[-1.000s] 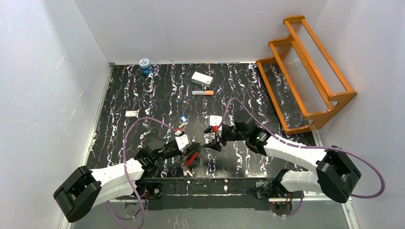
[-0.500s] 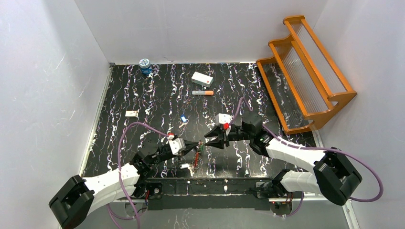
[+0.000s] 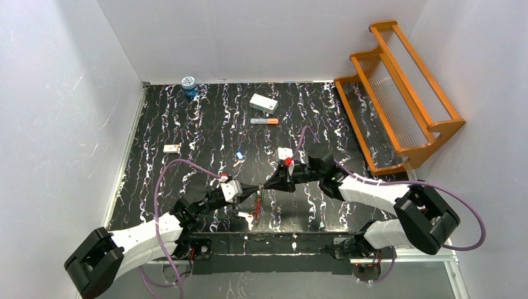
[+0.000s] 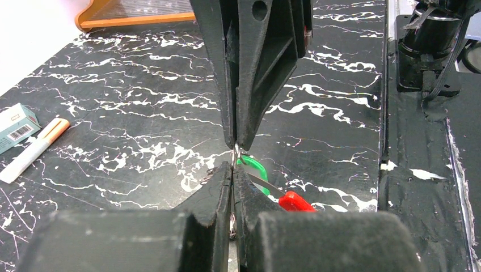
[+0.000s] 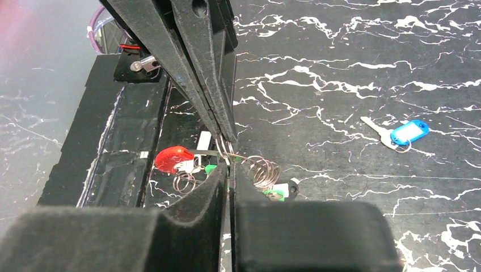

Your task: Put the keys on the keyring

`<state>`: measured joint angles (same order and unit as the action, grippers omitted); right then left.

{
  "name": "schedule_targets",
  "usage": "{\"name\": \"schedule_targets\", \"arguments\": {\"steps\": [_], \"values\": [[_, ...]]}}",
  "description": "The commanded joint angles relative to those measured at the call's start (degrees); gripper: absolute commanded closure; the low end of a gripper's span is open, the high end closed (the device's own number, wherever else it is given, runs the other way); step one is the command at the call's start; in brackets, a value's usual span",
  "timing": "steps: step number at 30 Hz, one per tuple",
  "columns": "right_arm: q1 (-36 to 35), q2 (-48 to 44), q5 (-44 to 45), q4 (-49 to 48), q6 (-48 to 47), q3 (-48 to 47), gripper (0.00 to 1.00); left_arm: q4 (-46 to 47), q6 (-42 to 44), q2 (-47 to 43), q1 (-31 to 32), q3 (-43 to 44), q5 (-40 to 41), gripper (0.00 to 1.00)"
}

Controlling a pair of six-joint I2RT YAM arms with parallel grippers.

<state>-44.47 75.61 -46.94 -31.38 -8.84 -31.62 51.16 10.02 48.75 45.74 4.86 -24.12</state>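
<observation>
Near the table's front middle, my left gripper (image 3: 256,187) and right gripper (image 3: 267,185) meet tip to tip. Both are shut on the thin wire of the keyring (image 3: 257,198), whose red part hangs down toward the table's front edge. The left wrist view shows my left gripper (image 4: 232,170) pinching the wire, with a green piece (image 4: 253,168) and a red tag (image 4: 295,201) just beyond. In the right wrist view, my right gripper (image 5: 228,167) clamps wire coils of the keyring (image 5: 262,171) beside the red tag (image 5: 173,158). A blue-headed key (image 3: 239,155) lies loose further back.
An orange-tipped marker (image 3: 264,121) and a white box (image 3: 263,103) lie mid-back. At the back left corner stands a blue jar (image 3: 189,86). The right side holds an orange rack (image 3: 398,93). A small white piece (image 3: 171,148) lies left.
My right gripper has stayed near the left gripper's tip and its jaws have closed onto the keyring wire. The left arm shifted earlier, then held still, shut.
</observation>
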Motion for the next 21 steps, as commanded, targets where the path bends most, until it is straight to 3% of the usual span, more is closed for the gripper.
{"name": "schedule_targets", "arguments": {"steps": [1, 4, 12, 21], "values": [[0.1, 0.3, -0.3, 0.2, 0.2, -2.5, 0.92, 2.9, 0.1, -0.1, 0.2, 0.1, 0.1, 1.0], [0.1, 0.3, 0.5, 1.3, -0.4, -2.5, 0.99, 2.9, 0.2, -0.1, 0.2, 0.1, 0.2, 1.0], [0.1, 2.1, 2.4, 4.1, -1.8, -3.1, 0.99, 2.9, 0.2, -0.1, 0.2, 0.1, 0.1, 1.0], [0.1, 8.7, -2.7, 5.7, 0.4, -7.9, 0.99, 3.0, 0.1, -0.1, 0.2, 0.2, 0.0, 1.0]]}}
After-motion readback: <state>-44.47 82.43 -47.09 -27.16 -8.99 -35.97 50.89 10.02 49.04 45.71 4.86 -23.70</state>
